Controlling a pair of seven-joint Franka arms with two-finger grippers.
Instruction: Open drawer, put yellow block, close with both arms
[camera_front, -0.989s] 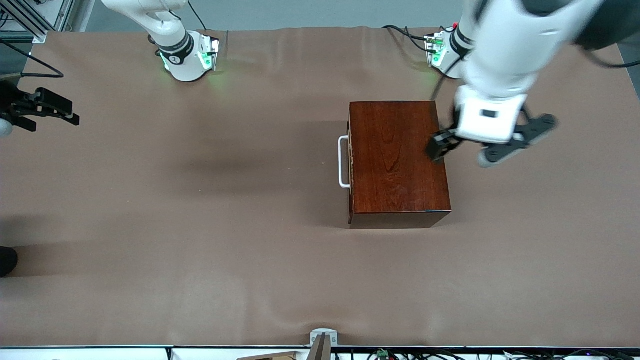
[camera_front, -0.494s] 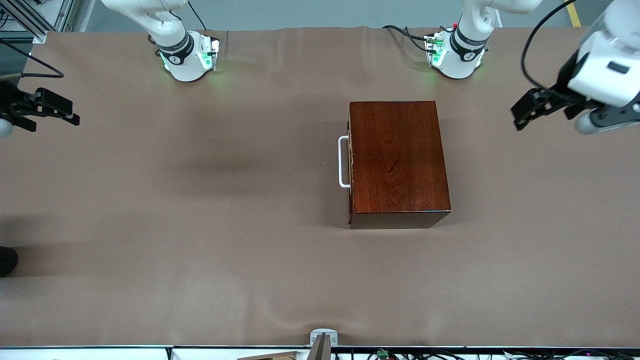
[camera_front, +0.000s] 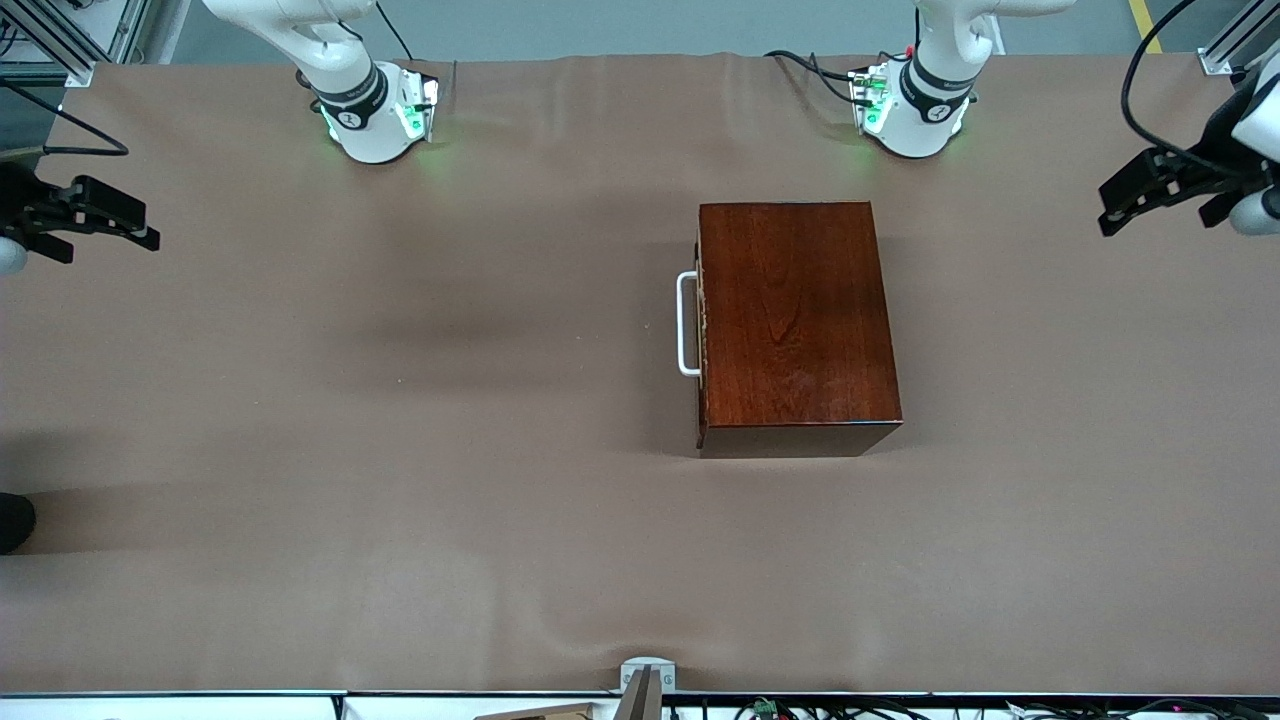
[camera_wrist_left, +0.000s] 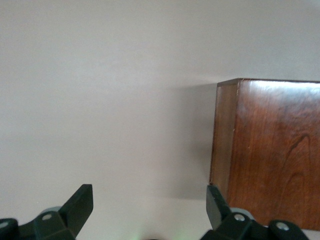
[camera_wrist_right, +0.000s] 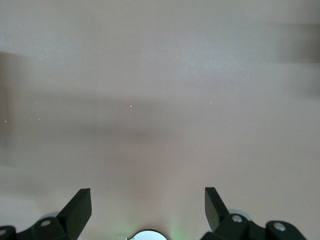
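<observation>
Sideways, drawer handle toward right arm's end

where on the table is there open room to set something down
Bare cloth runs from the drawer's handle toward the right arm's end, and across the strip nearer the camera than the wooden box. Only the box crowds; left gripper and right gripper hang at the ends.

The right tool hangs over the bare brown surface, its two black fingertips spread wide apart with nothing between them. Soft shadow bands cross the cloth, and a few tiny pale specks dot it.
</observation>
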